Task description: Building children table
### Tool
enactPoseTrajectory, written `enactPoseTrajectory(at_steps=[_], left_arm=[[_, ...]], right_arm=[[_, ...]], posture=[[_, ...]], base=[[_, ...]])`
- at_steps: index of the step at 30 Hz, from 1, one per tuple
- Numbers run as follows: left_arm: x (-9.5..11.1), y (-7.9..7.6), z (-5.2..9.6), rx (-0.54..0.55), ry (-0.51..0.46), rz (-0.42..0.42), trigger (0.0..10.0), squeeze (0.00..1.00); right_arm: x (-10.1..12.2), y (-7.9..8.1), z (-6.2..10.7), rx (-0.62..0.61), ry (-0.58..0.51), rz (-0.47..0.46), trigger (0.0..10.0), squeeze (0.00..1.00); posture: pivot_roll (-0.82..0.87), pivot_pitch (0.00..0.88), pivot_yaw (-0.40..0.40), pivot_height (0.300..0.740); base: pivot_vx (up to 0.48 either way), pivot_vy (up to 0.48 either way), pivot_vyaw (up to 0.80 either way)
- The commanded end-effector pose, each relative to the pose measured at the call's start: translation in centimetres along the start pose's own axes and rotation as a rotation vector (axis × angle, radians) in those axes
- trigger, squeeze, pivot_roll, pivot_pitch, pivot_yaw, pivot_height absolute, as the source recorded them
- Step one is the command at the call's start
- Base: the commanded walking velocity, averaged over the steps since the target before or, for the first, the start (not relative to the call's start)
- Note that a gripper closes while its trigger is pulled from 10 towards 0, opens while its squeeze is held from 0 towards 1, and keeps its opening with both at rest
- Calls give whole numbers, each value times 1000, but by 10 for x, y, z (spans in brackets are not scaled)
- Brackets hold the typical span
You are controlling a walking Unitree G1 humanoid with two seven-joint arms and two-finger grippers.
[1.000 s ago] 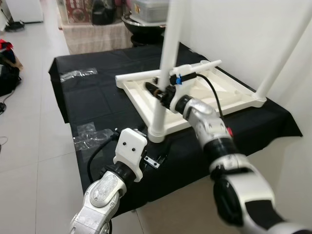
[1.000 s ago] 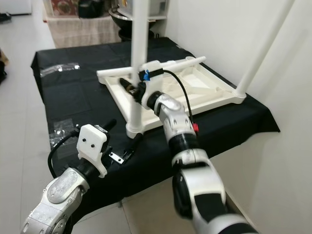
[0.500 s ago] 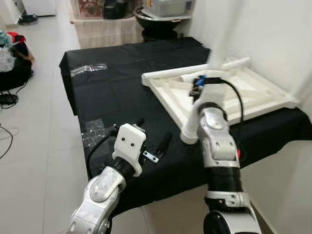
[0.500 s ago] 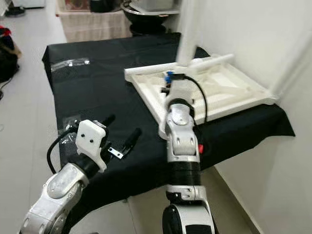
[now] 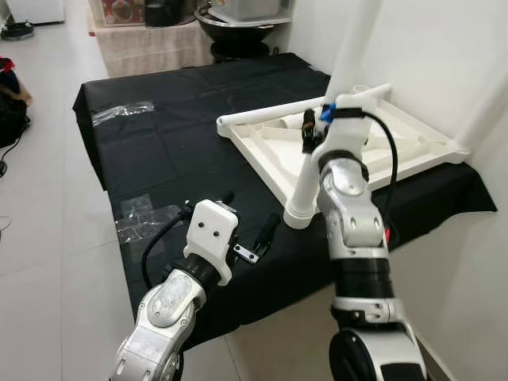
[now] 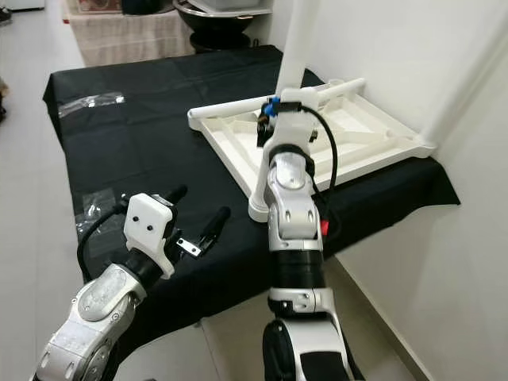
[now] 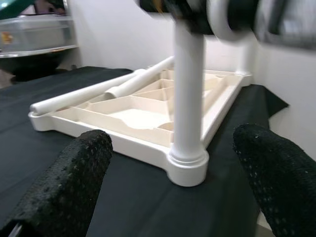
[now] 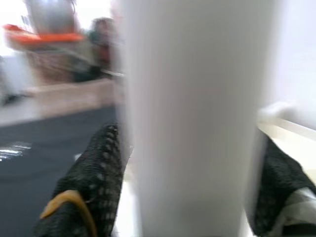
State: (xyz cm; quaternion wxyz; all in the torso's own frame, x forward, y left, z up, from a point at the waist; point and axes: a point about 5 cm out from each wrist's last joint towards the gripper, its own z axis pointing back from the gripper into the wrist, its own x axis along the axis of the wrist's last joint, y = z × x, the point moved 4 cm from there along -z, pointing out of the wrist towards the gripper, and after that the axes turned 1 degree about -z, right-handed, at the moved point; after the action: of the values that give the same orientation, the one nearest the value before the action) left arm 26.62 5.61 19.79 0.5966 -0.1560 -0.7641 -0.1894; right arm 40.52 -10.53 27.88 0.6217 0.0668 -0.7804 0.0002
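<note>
Lying upside down on the black-draped work surface (image 5: pixel 159 119), the white children's table top (image 5: pixel 413 147) carries an upright white leg (image 6: pixel 278 111) at its near corner. The right gripper (image 8: pixel 190 163) has its fingers clamped around this leg. The left gripper (image 7: pixel 173 173) hovers low over the cloth, fingers spread apart. A loose leg (image 5: pixel 270 117) rests along the top's far edge.

- The right gripper (image 5: pixel 311 136) — a second ago gripping low on the near upright leg (image 5: pixel 321 119) from the right, forearm slanting in — now holds it higher, the forearm rising straight from below.
- The table top (image 5: pixel 413 143) has shifted, so it sits further right than a second ago.
- The left gripper (image 7: pixel 168 197) has edged slightly right — fingers spread.
</note>
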Motion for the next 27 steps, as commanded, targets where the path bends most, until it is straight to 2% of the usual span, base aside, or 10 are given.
enactPoseTrajectory(at_steps=[1,3,5,6,7,9,23,25,26,27], left_arm=[[-3,-4,1,-8,5,-2,10000,0],[-3,-4,1,-8,5,-2,10000,0],[-3,-2,3,-5,6,-5,10000,0],[-3,-2,3,-5,6,-5,10000,0],[-3,-2,3,-4,7,-4,10000,0],[-3,-2,2,-6,6,-3,10000,0],[0,-7,8,-27,0,9,10000,0],[0,-7,8,-26,2,9,10000,0],[0,-7,8,-26,3,8,10000,0],[0,-7,9,-24,3,8,10000,0]], right_arm=[[-5,14,-3,224,55,-69,10000,0],[-5,18,-3,298,65,-93,10000,0],[-2,24,17,677,71,-131,10000,0],[-2,24,17,677,71,-131,10000,0],[-5,28,45,961,91,-157,10000,0],[-14,29,58,1102,131,-185,10000,0],[-49,60,10,968,215,-197,10000,0],[-50,61,4,914,211,-168,8902,0],[-50,61,1,880,207,-149,0,0],[-49,59,-2,842,205,-136,0,0]], posture=[[15,42,-82,740],[15,42,-82,740],[19,32,-88,740],[19,32,-88,740],[21,31,-89,740],[26,29,-89,740],[59,26,-104,740],[61,25,-106,740],[61,25,-106,740],[59,26,-107,740]], base=[[0,0,0],[0,0,0],[0,0,0],[0,0,0],[0,0,0],[0,0,0],[0,0,0],[0,0,0],[0,0,0],[0,0,0]])
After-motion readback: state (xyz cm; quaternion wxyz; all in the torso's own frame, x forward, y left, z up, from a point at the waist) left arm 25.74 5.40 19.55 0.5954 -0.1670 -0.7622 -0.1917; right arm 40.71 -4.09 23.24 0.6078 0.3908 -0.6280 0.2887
